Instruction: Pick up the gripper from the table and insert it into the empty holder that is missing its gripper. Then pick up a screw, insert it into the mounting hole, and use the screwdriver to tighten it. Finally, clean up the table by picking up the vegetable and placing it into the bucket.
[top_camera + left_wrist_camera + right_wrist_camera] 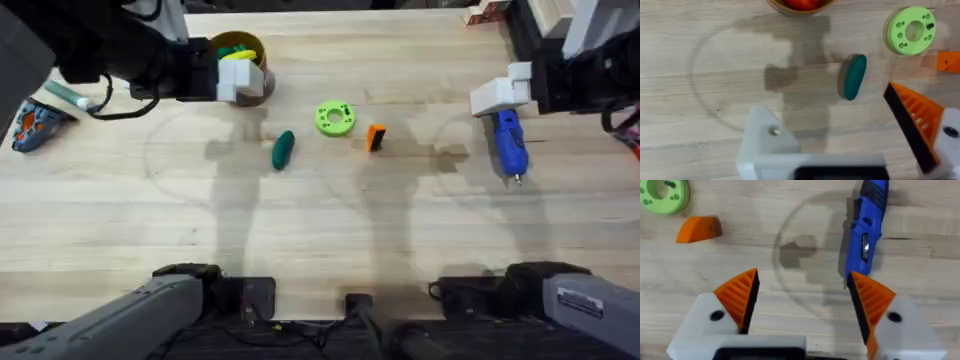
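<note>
The small orange gripper [375, 137] [947, 61] [697, 229] lies on the table right of the green ring. My left gripper [235, 80] [825, 100] hovers by the bucket [245, 62] [800, 4]. It carries one orange finger [912, 120] and a bare white holder [765, 142] with an empty mounting hole. It is open and holds nothing. The dark green vegetable [283, 149] [854, 76] lies just ahead of it. The blue screwdriver [510, 143] [866, 230] lies at the right, beside my open right gripper [503, 93] [802, 277]. The screw is in a hole of the green ring.
A green ring-shaped disc [334, 117] [910, 30] [662, 194] sits mid-table. A yellow toy piece [236, 52] rests in the bucket. A blue and orange item [33, 126] lies at the far left, and wooden blocks [488, 12] stand at the back right. The near half of the table is bare wood.
</note>
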### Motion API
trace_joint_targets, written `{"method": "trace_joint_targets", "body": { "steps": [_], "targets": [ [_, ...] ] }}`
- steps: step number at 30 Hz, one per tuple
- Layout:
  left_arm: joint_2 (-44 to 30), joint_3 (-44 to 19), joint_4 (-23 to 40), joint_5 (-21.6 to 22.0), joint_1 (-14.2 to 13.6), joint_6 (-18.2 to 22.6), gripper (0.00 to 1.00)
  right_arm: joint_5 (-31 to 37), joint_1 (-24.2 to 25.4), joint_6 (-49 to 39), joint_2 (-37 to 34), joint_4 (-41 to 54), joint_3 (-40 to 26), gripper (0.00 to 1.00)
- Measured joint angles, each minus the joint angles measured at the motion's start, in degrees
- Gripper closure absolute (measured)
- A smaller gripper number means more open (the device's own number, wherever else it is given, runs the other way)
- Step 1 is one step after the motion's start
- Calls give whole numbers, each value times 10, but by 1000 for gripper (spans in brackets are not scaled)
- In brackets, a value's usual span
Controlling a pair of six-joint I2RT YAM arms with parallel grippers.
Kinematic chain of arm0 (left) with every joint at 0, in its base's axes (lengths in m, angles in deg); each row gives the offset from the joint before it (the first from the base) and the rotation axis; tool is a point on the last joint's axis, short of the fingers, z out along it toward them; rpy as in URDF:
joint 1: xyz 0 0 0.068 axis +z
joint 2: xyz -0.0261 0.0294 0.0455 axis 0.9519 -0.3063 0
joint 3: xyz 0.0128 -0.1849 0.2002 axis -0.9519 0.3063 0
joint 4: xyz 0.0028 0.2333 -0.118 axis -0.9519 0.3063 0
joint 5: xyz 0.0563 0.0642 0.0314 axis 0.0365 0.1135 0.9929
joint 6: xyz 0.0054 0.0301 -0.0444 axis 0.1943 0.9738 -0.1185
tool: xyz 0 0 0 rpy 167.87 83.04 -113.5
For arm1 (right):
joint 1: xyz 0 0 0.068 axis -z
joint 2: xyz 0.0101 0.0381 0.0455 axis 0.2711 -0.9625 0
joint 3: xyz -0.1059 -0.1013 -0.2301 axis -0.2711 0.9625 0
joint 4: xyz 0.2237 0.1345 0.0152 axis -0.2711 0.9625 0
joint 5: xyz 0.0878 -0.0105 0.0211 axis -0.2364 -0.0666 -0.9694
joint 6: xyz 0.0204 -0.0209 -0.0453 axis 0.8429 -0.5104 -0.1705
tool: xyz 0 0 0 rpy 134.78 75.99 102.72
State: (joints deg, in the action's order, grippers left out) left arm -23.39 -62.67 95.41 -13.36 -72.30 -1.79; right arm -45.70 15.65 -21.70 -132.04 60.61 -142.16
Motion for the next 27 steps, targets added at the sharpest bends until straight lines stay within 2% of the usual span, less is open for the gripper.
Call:
{"method": "trace_joint_targets", "body": {
  "steps": [6, 10, 14, 16, 23, 27],
  "targets": [
    [0, -1, 9, 2, -11, 19, 15, 0, 0, 0, -2, -2, 0, 7],
    [-14, -5, 38, 3, -59, 29, 15, 0, 0, 0, -2, -2, 0, 7],
    [-60, -7, 51, 2, -117, 23, 16, 0, 0, 0, -2, -2, 0, 7],
    [-89, -7, 59, 2, -133, 17, 15, 0, 0, 0, -2, -2, 0, 7],
    [-165, -7, 66, 19, -158, 9, 14, 0, 0, 0, -2, -1, 0, 8],
    [-182, -1, 14, 33, -161, 11, 13, 0, 0, 0, -2, 0, 0, 9]
  ]
}}
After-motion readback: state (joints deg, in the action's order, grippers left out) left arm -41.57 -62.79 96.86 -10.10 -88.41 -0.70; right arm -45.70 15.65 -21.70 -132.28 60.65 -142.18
